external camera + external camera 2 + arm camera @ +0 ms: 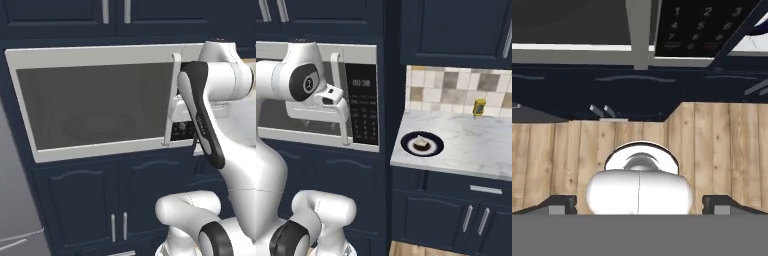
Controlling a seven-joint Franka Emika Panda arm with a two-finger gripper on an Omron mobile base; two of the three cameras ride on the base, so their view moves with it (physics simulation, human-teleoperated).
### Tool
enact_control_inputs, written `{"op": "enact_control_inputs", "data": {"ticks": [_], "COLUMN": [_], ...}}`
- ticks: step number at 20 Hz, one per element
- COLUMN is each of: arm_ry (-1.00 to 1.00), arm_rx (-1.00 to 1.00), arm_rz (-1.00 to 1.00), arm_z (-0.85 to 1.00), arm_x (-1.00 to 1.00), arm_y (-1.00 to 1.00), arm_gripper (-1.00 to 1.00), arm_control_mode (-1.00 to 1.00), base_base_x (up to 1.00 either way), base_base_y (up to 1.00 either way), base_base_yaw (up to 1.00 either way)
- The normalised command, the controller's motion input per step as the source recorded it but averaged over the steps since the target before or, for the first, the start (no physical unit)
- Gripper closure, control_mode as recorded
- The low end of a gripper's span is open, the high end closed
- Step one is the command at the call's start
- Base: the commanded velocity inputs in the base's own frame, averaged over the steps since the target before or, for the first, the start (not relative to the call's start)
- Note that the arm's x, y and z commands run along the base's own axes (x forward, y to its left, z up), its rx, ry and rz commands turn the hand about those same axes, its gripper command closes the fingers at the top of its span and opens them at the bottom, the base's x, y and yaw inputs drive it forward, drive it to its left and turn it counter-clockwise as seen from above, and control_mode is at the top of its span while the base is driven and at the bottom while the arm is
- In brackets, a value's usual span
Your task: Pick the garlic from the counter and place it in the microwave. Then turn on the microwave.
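Note:
The garlic (420,144), small and pale, lies on a dark blue plate (435,148) near the left front corner of the marbled counter (476,145). To its left the microwave (95,105) has its door shut, with a long silver handle (172,100) and a black keypad (363,107). My gripper (640,204) is open with nothing between its widely spread fingertips (562,203), and it points down at the floor. In the right base view my hand hangs in front of the microwave door by the handle, well left of the garlic.
A small yellow jar (479,107) stands at the back of the counter against the tiled wall. Dark blue cabinets run above and below the microwave (702,30) and the counter. A wooden floor (722,150) lies below.

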Motion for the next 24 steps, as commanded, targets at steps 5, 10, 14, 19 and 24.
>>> {"op": "enact_control_inputs", "data": {"ticks": [5,10,14,19,24], "arm_ry": [0.00,0.00,0.00,0.00,-0.04], "arm_rx": [0.00,0.00,0.00,0.00,0.00], "arm_rz": [0.00,0.00,0.00,0.00,0.03], "arm_z": [0.00,0.00,0.00,0.00,0.00], "arm_x": [0.00,0.00,0.00,0.00,-0.25], "arm_y": [0.00,0.00,0.00,0.00,-0.01], "arm_gripper": [-1.00,-1.00,-1.00,-1.00,-1.00], "arm_control_mode": [1.00,1.00,1.00,1.00,-1.00], "base_base_x": [0.09,0.22,0.38,0.30,-0.03], "base_base_y": [-0.56,-0.37,-0.35,-0.37,-0.11], "base_base_yaw": [0.08,0.03,0.03,0.05,0.02]}}
